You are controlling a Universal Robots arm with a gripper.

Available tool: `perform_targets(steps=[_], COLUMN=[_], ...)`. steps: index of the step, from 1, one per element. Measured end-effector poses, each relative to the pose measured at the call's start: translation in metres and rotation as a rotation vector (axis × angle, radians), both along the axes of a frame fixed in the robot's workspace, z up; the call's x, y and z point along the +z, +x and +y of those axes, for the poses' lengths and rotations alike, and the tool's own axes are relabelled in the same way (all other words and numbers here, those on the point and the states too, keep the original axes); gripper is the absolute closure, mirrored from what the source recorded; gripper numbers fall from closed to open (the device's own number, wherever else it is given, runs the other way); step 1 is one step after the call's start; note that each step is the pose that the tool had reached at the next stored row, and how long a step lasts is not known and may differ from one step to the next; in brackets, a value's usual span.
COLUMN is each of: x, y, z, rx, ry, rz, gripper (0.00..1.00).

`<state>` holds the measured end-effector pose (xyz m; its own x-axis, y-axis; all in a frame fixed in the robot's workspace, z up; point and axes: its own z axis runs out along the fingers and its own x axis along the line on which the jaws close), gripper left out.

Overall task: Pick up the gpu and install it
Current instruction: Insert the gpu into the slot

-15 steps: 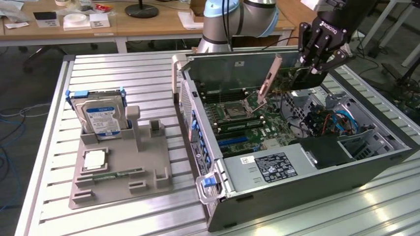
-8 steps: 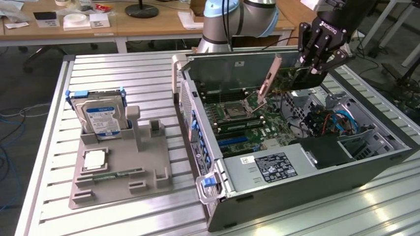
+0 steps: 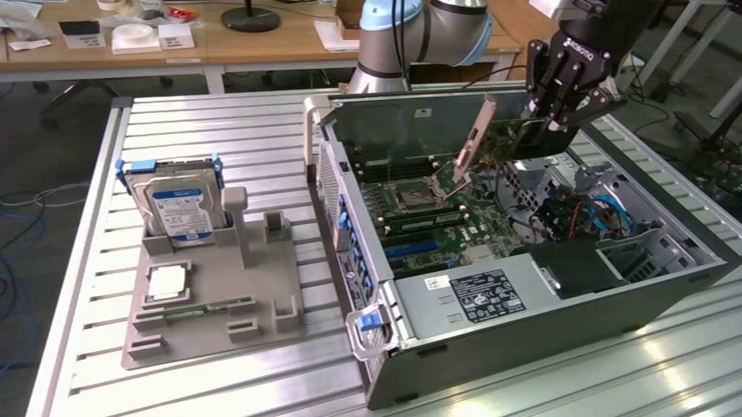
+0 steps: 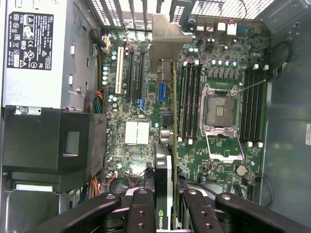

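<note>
Gripper (image 3: 552, 120) is clamped on the gpu (image 3: 508, 139), fingers (image 3: 576, 82) pinching the card's upper end from both faces. The card hangs below the fingertips, tilted, over the far part of the open case (image 3: 522, 343), above the rim and not seated in any slot. Its metal bracket (image 3: 468, 156) slants down toward the motherboard (image 3: 447, 230), with the tip near the CPU socket (image 3: 415, 198) as seen from the exterior view. In the wrist view the gripper (image 4: 167, 206) has the gpu (image 4: 163, 165) edge-on between the fingers (image 4: 141, 211), running straight away from the camera, bracket (image 4: 165, 41) at the far end. Under it is the motherboard (image 4: 138, 133): the card line falls between the expansion slots on one side and the CPU socket (image 4: 221, 109) with its memory slots on the other. The power supply (image 4: 36, 53) sits beside the board at the case wall. The case lies on its side on the table (image 3: 174, 122), toward the exterior view's right. Right beside it, near the table edge at the exterior view's left, a grey holder (image 3: 221, 300) carries a hard drive (image 3: 180, 208) standing upright.
</note>
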<state>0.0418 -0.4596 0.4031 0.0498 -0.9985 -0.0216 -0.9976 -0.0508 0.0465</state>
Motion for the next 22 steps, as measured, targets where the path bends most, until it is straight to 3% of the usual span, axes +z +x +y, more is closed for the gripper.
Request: perform_targets(steps=[15,17,18,19,22], x=[-0.0024,-0.0025,-0.0025,-0.0025,-0.0031], y=[-0.002,-0.003,-0.004,-0.006,-0.012], z=[0.0,0.0,0.0,0.0,0.0001], rx=[0.0,0.0,0.0,0.0,0.0], ry=[0.0041,0.0042,0.0043,0.0052,0.0104], rz=[-0.0041,-0.0072,-0.0111,-0.0189,-0.0541], gripper=[0.73,0.73,0.73,0.73,0.73])
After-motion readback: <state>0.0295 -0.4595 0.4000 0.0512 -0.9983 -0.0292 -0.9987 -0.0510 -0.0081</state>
